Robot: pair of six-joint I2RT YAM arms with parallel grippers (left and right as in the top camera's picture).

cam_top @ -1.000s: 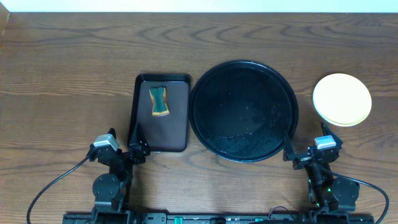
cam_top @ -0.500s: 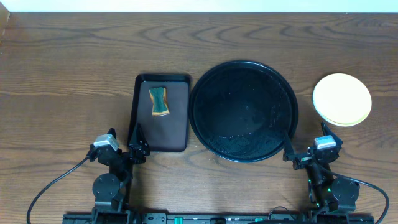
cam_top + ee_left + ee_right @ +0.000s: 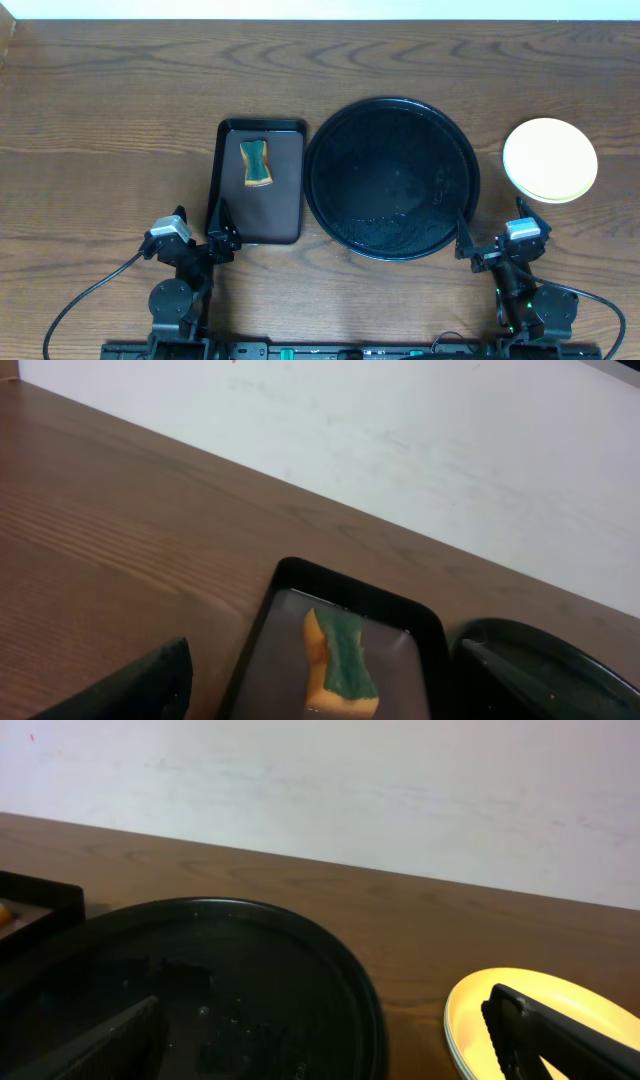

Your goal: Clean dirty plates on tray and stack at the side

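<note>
The large round black tray [image 3: 392,178] lies mid-table with no plates on it, only wet specks. The plates [image 3: 550,160] sit stacked on the table to its right, pale yellow on top. A pale blue rim shows beneath in the right wrist view [image 3: 480,1010]. I see no smear on the top plate. My left gripper [image 3: 200,225] is open and empty at the near edge, in front of the brown tray. My right gripper [image 3: 492,228] is open and empty between the black tray [image 3: 250,970] and the stack.
A rectangular dark-brown tray [image 3: 285,200] left of the black tray holds a green and yellow sponge [image 3: 256,164], which also shows in the left wrist view [image 3: 340,665]. A white wall runs along the table's far edge.
</note>
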